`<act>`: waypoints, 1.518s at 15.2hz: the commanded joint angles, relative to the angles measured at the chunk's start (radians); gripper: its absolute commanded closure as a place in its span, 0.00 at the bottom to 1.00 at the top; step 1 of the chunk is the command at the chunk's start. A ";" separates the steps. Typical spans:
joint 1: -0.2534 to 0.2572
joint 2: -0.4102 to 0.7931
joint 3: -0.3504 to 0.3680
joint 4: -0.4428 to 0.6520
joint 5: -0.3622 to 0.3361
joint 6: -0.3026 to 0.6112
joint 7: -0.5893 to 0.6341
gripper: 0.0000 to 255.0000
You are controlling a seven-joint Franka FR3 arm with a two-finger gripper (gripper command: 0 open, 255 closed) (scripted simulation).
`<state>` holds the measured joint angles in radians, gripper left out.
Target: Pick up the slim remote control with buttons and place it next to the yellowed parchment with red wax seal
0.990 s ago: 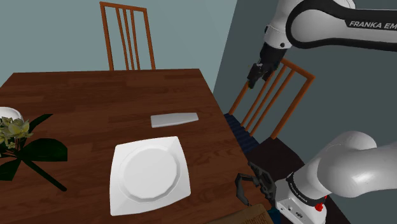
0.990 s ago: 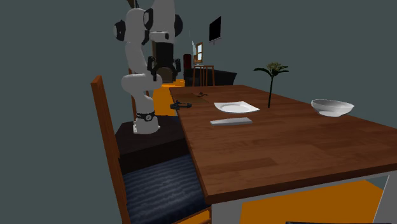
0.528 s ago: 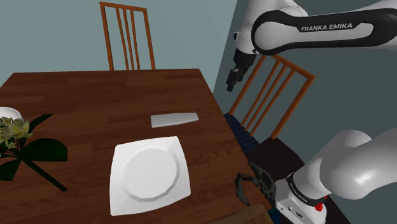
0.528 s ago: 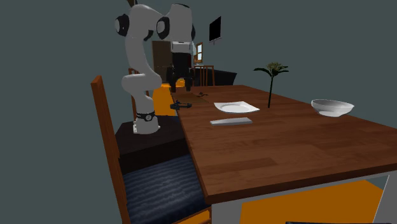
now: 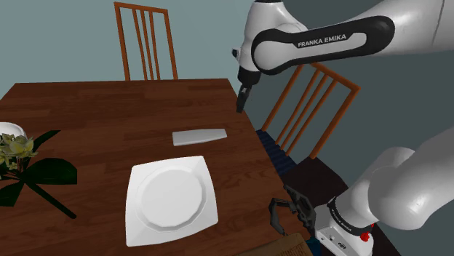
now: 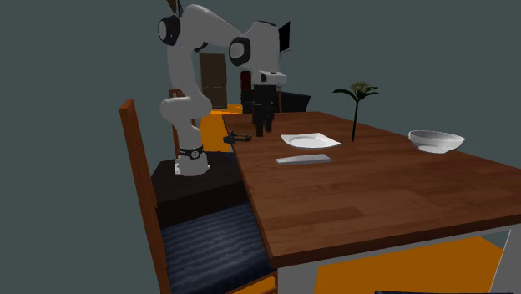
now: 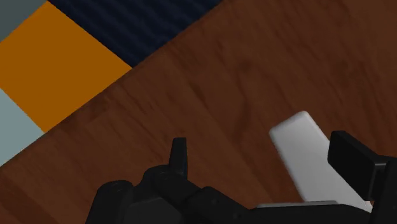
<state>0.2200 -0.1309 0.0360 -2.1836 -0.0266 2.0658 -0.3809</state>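
Above the wooden table (image 7: 254, 63), the wide-spread end effector (image 7: 263, 146) partly hides the grey remote (image 7: 304, 156).

Remote (image 7: 304, 159): one end is tucked behind a black finger (image 7: 353, 167) of the gripper (image 7: 263, 145); buttons can't be made out on its pale face.
Parchment (image 5: 288, 247): just a brownish strip, chopped by the shoulder view's bottom edge; too little to tell a seal.
Bowl (image 5: 9, 129): sliced by the shoulder view's left edge.
Plant (image 5: 29, 167): leaves run off that same edge.
Arm (image 5: 327, 44): cut by the top and right edges.
Far chair (image 5: 145, 40): seat and legs hidden behind the table (image 5: 109, 109).
Near chair (image 6: 142, 192): cut off at the second exterior view's bottom edge.
Black object (image 5: 286, 211) at the table's corner: can't tell what it is.
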 commanded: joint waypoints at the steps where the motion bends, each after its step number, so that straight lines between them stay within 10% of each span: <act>1: 0.022 0.057 0.016 0.031 0.006 0.024 -0.051 0.00; 12: 0.117 0.321 0.118 0.195 0.003 0.111 -0.312 0.00; 23: 0.124 0.385 0.121 0.164 -0.010 0.205 -0.316 0.00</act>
<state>0.3441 0.2524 0.1572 -2.0189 -0.0365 2.2682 -0.6972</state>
